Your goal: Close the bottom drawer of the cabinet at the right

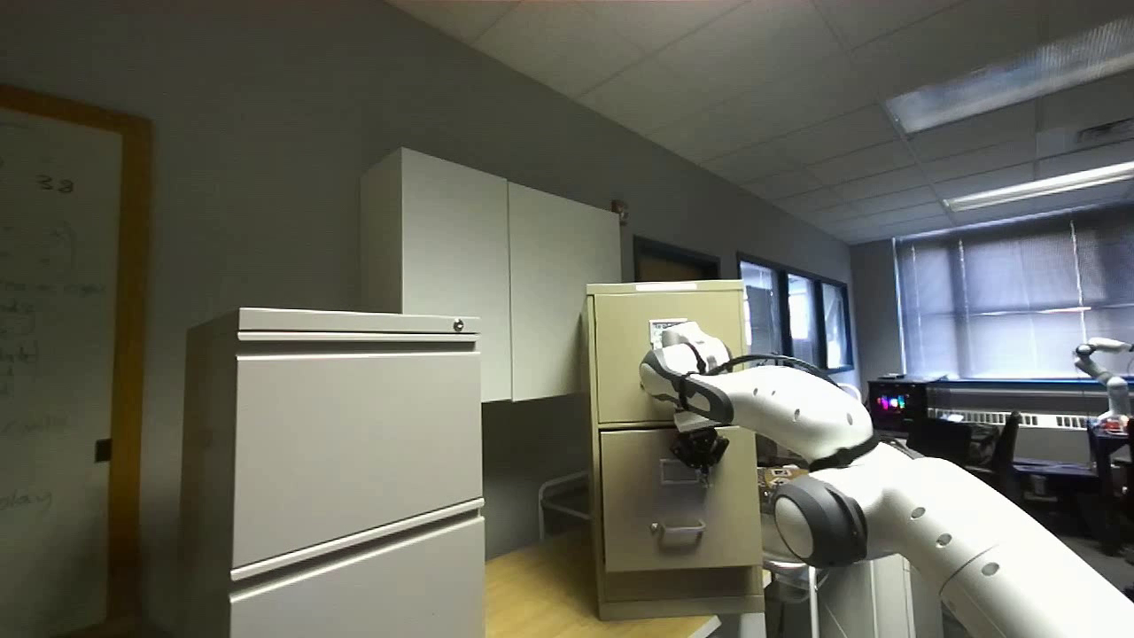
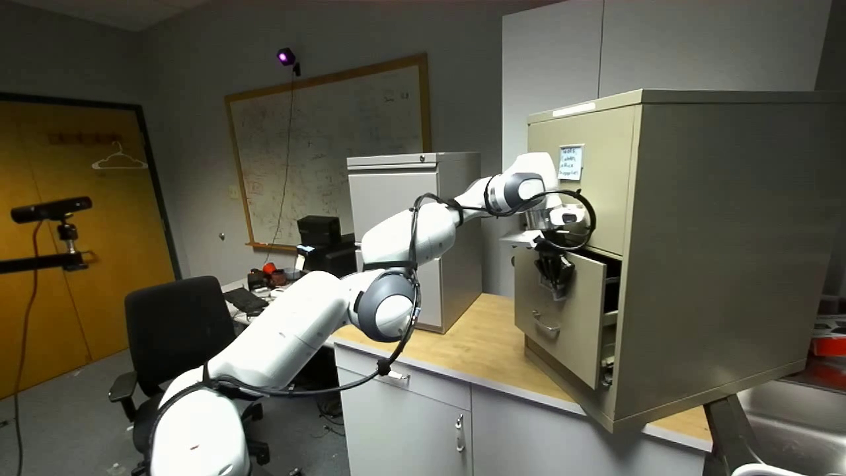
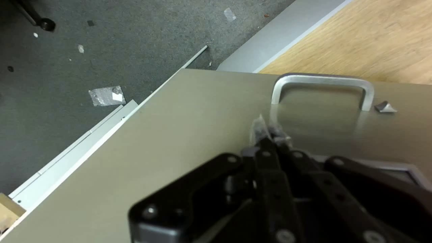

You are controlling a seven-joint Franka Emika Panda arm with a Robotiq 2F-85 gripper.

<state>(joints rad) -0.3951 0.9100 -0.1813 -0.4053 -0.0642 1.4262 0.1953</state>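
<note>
The tan cabinet (image 1: 620, 354) stands on the wooden counter; its side shows in an exterior view (image 2: 720, 244). Its bottom drawer (image 1: 638, 505) is pulled out part of the way, with a dark gap behind its front (image 2: 581, 344). The silver handle (image 1: 680, 532) is low on that front and also shows in the wrist view (image 3: 322, 79). My gripper (image 1: 706, 478) points down in front of the drawer front, above the handle. In the wrist view its fingertips (image 3: 266, 131) are together with nothing between them. I cannot tell whether they touch the front.
The upper drawer (image 2: 588, 192) of the cabinet is shut. A pale grey cabinet (image 1: 354, 443) stands beside it on the wooden counter (image 2: 496, 344). A white cupboard (image 1: 456, 266) hangs on the wall behind. An office chair (image 2: 178, 330) stands on the floor.
</note>
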